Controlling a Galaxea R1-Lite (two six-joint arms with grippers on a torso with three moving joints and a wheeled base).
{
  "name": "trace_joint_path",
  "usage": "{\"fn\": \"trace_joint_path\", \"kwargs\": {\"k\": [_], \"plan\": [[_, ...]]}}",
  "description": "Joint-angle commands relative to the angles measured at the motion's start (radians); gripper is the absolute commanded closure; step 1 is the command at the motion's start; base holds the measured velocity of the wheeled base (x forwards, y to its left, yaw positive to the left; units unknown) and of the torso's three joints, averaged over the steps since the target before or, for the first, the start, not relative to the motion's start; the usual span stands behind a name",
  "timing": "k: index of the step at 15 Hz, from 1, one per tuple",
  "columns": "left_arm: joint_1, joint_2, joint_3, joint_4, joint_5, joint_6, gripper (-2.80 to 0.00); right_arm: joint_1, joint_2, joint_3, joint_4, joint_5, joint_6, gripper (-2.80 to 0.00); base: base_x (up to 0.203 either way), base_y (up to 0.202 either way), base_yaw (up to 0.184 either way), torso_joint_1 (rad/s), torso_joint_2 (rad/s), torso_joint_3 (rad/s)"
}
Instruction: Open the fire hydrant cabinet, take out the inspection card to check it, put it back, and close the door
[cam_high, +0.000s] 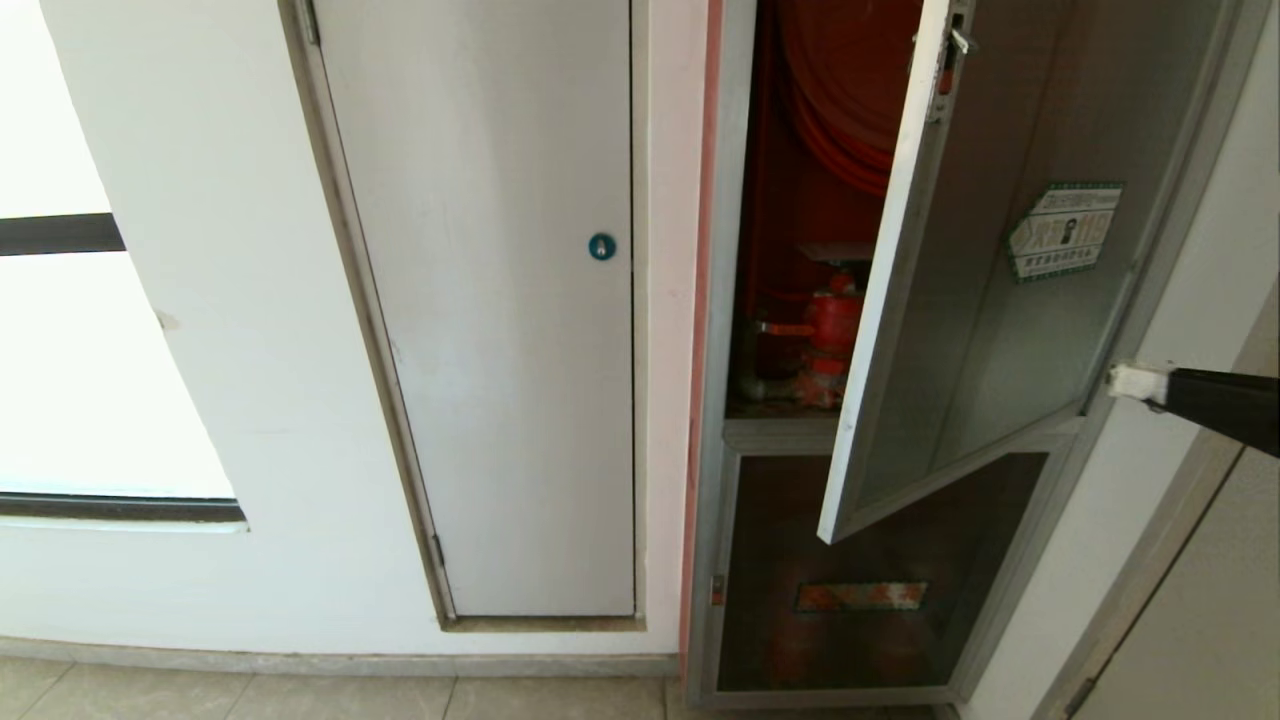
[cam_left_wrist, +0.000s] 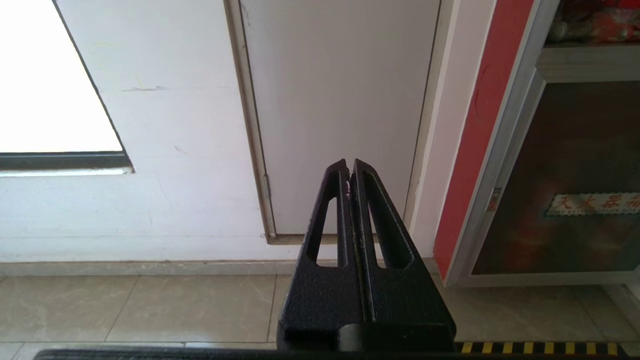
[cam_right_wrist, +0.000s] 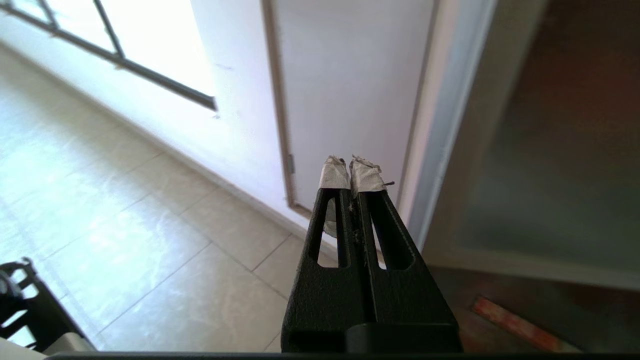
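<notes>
silver-framed fire hydrant cabinet (cam_high: 722, 300) stands on your right with its door (cam_high: 990, 260) swung partly open, red valve (cam_high: 830, 335) showing inside. your right claw (cam_high: 1125, 381), pinched closed and empty, hovers near the door's hinge side. left claw (cam_left_wrist: 349, 172) closed too, facing the white panel (cam_left_wrist: 340, 100).

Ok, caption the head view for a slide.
Fire hydrant cabinet with door ajar; right hand shut beside it.

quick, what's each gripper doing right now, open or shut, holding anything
left gripper: shut, holding nothing, parked low.
right gripper: shut, holding nothing, by the door.
</notes>
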Motion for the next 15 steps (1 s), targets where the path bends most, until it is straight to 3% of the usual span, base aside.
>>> {"fn": "trace_joint_path", "kwargs": {"k": [1,3,7,11,15], "plan": [[0.000,0.001,0.000,0.000,0.000,0.000,0.00,0.087,0.205,-0.044,-0.077,-0.007,0.002,0.00,0.000,0.000,0.000,0.000,0.00,0.000],[0.000,0.001,0.000,0.000,0.000,0.000,0.00,0.172,0.313,-0.076,-0.185,-0.079,0.004,0.00,0.000,0.000,0.000,0.000,0.00,0.000],[0.000,0.001,0.000,0.000,0.000,0.000,0.00,0.328,0.469,-0.203,-0.246,-0.319,0.007,0.00,0.000,0.000,0.000,0.000,0.00,0.000],[0.000,0.001,0.000,0.000,0.000,0.000,0.00,0.436,0.630,-0.301,-0.312,-0.666,0.009,0.00,0.000,0.000,0.000,0.000,0.00,0.000],[0.000,0.001,0.000,0.000,0.000,0.000,0.00,0.487,0.808,-0.467,-0.424,-1.009,0.007,0.00,0.000,0.000,0.000,0.000,0.00,0.000]]}}
